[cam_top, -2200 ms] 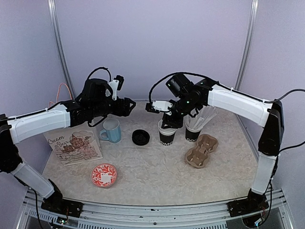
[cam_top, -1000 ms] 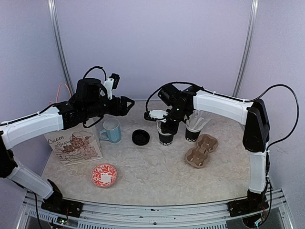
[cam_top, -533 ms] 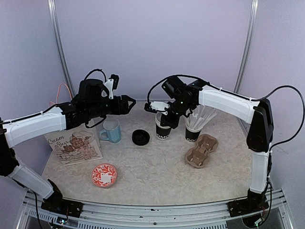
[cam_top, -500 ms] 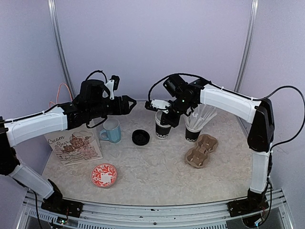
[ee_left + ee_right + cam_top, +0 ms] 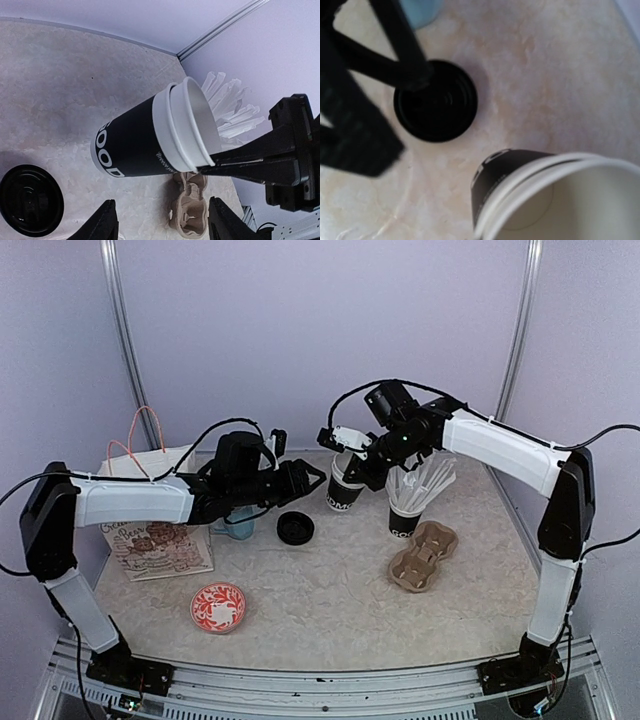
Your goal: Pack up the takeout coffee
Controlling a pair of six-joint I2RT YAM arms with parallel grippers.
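The takeout coffee cup [image 5: 343, 492], black with white lettering and a white inside, hangs tilted above the table. My right gripper [image 5: 346, 466] is shut on its rim; in the left wrist view its black fingers [image 5: 250, 162] pinch the rim of the cup [image 5: 142, 140]. My left gripper [image 5: 316, 480] stands open just left of the cup, and in its own view the cup lies beyond its tips with nothing between the left gripper [image 5: 162, 225] jaws. The round black lid [image 5: 295, 528] lies flat on the table; the lid [image 5: 436, 102] also shows below the cup [image 5: 520, 175].
A second black cup [image 5: 404, 518] full of white straws stands right of the held cup. A brown cardboard cup carrier [image 5: 422, 555] lies in front of it. A blue mug [image 5: 238, 527] sits under my left arm. A red saucer [image 5: 218, 605] and a printed paper bag [image 5: 150, 458] are at left.
My right gripper has lifted the cup off the table and carried it up and back, tilted. My left arm has swung right toward the cup, uncovering the paper bag behind it.
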